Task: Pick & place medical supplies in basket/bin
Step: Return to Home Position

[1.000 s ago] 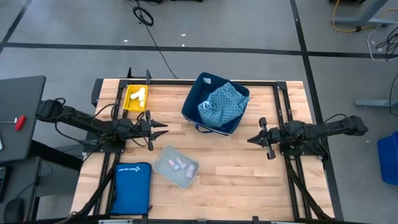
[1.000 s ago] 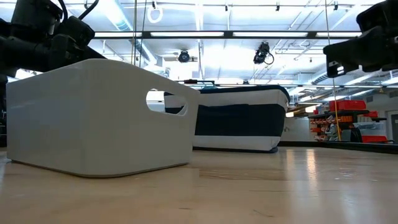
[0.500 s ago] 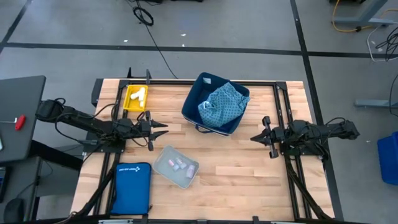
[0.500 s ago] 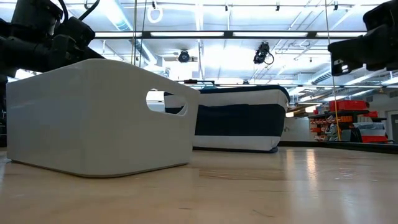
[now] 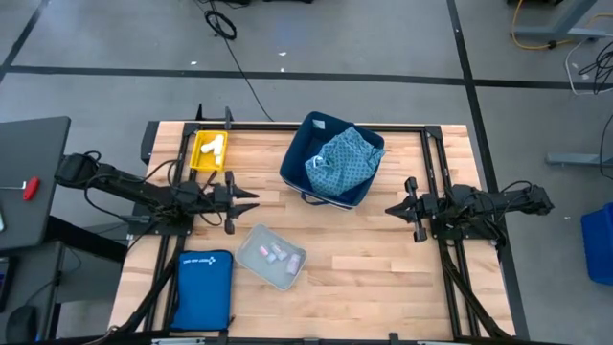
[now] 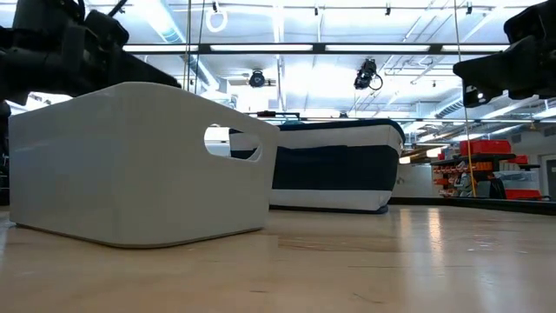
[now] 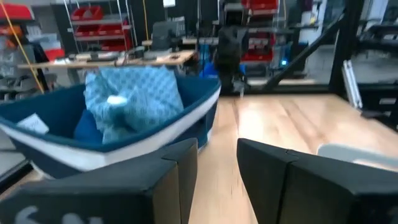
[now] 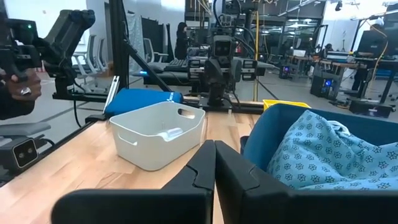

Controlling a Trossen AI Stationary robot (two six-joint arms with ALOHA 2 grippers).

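Observation:
The navy bin (image 5: 326, 144) stands at the far middle of the table with the teal patterned cloth (image 5: 345, 161) heaped inside it. The same cloth (image 7: 127, 99) shows in the left wrist view. No dark blue bundle can be told apart from the bin's inside. The yellow bin (image 5: 209, 150) at the far left holds whitish vials (image 5: 216, 146). The grey tray (image 5: 257, 266) near the middle holds small vials (image 5: 279, 254). My left gripper (image 5: 253, 199) hovers open between the yellow bin and the tray. My right gripper (image 5: 391, 209) hovers shut, right of the navy bin.
A flat blue zip pouch (image 5: 203, 287) lies at the near left corner. Bare wood stretches between the tray and my right gripper. In the low view the tray (image 6: 139, 165) stands close in front, with the navy bin (image 6: 334, 169) behind it.
My right gripper has drawn back a little toward the table's right edge. My left arm has shifted slightly, as the low view shows. No object has moved.

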